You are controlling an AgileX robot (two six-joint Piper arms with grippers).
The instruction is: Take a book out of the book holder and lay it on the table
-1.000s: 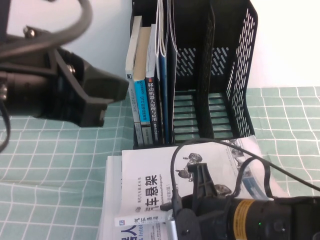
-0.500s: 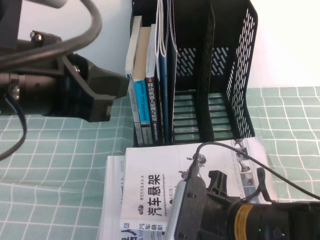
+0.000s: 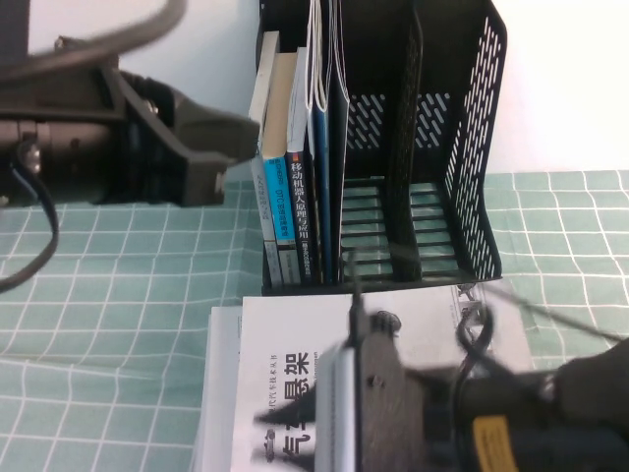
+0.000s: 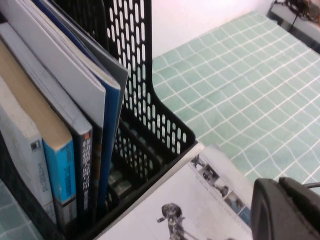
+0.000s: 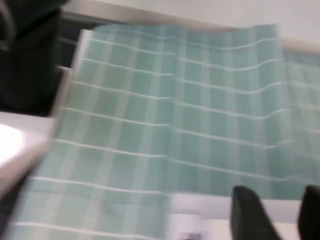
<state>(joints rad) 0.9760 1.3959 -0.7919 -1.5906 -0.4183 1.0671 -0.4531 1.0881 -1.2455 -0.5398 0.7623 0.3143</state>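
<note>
Plain white wall [image 3: 560,88] behind the work area, evenly lit, no hard shadows. Mint-green cloth with white grid [image 3: 108,315] covers the surface, slightly wrinkled. Dark clutter at far corner [image 4: 300,12], can't identify.

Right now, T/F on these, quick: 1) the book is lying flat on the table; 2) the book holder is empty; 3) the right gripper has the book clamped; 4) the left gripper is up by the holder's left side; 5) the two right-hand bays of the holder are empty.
1) True. The book lies flat on the table, in front of the book holder.
2) False. Several upright books stand in its left bays.
3) False. In its wrist view the right gripper shows open fingers with nothing between them, above the cloth.
4) True. The left gripper sits beside the holder's left wall, level with the books.
5) True. Only bare slotted floor shows there.
</note>
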